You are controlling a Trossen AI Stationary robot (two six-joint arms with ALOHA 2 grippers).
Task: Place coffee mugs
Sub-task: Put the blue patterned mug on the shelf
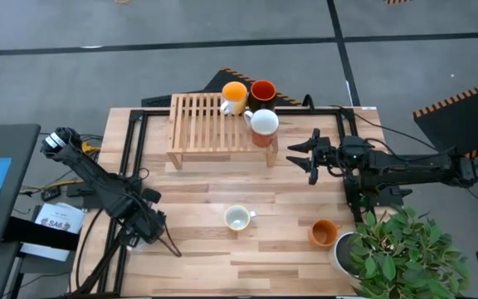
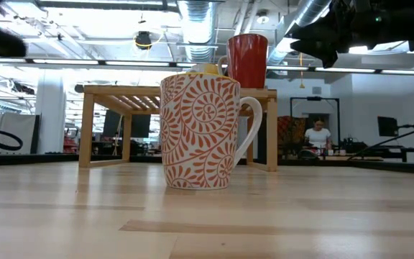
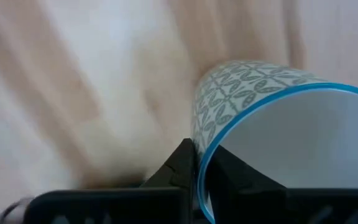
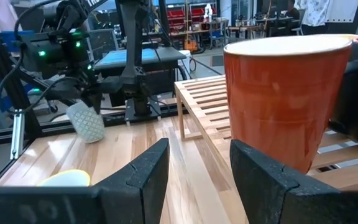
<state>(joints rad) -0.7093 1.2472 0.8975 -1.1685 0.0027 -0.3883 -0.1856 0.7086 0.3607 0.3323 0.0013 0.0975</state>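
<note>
The patterned mug [image 2: 201,129] stands closest to us, mid-table. Our left gripper [image 3: 194,163] pinches the rim of a blue-rimmed mug [image 3: 272,130] near the table's left edge. We should lift it slowly toward the wooden rack [image 1: 210,123]. Our right gripper [image 4: 197,168] waits with fingers apart beside the rack.

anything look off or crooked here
Only the blue-patterned mug: the left hand pinches its rim and it hangs tilted over the table's left side, not upright. The right hand is open beside the rack.
</note>
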